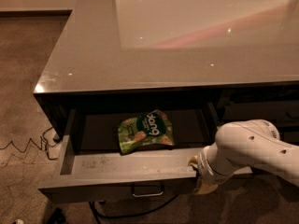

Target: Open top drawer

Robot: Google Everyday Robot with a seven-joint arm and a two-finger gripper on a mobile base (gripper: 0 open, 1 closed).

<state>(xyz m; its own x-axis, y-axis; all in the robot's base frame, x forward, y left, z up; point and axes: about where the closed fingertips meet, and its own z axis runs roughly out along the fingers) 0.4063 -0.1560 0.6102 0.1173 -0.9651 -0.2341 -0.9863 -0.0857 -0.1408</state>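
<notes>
At right end of top drawer [107,168], end effector [199,176]

The room is dim and warm. Above the top drawer [117,164], the glossy counter top [93,55] gives back a wide pale sheen with a pinkish streak and pinpoint glints, seemingly from lamps overhead. The drawer's back lies in deep shadow while its front rim catches light. At its right front corner the gripper [200,174] sits in gloom under the brightly lit white arm [247,148].
</notes>
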